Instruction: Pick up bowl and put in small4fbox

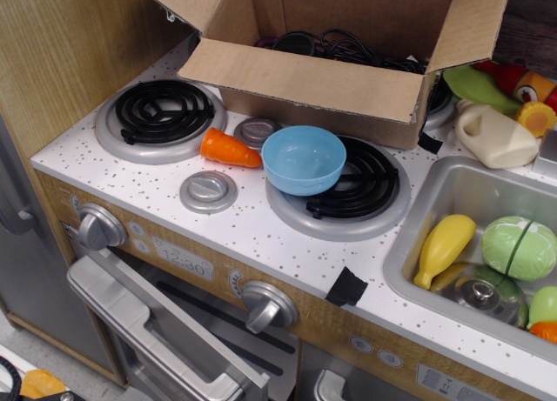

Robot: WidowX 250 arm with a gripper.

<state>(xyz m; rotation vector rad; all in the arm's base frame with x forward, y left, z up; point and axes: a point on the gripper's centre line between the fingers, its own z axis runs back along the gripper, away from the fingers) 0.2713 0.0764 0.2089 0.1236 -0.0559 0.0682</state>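
While the bowl [303, 160] sits on the burner at six o'clock of the small4fbox [335, 57], nothing is done; no gripper or jaws visible.

Bowl [304, 159]: round, light blue, smooth plastic, upright with its opening facing up and its interior empty. It rests on the left edge of the front right burner coil, slightly overhanging the burner's silver rim. Small4fbox [348, 53]: large brown corrugated cardboard box, flaps folded outward, top open, black cables visible inside. It stands directly behind the bowl at the counter's rear.
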